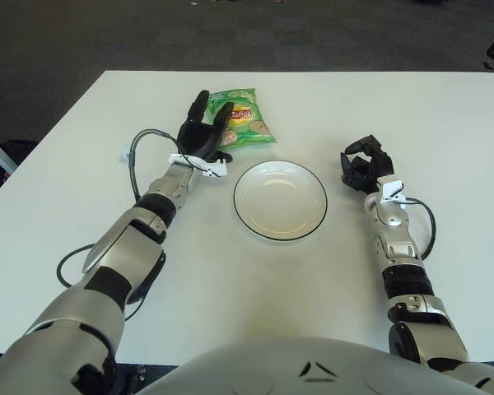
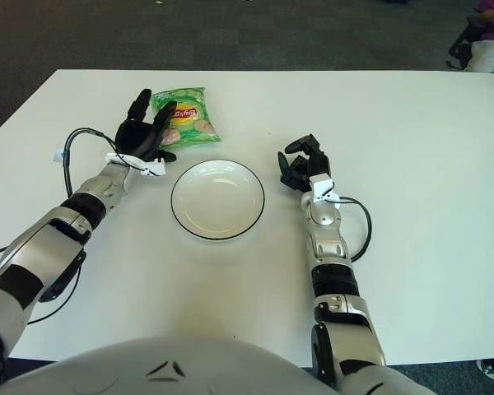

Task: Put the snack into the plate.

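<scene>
A green snack bag (image 1: pixel 245 121) lies flat on the white table, beyond and left of an empty white plate (image 1: pixel 280 200) with a dark rim. My left hand (image 1: pixel 204 129) is at the bag's left edge with its fingers spread; one finger overlaps the bag's left side, and it holds nothing. My right hand (image 1: pixel 364 165) shows to the right of the plate with its fingers curled and empty. The bag (image 2: pixel 186 117), the plate (image 2: pixel 217 199), and both hands also show in the right eye view.
A black cable (image 1: pixel 137 156) loops off my left forearm over the table. The table's far edge (image 1: pixel 313 72) runs just beyond the bag, with dark carpet behind it.
</scene>
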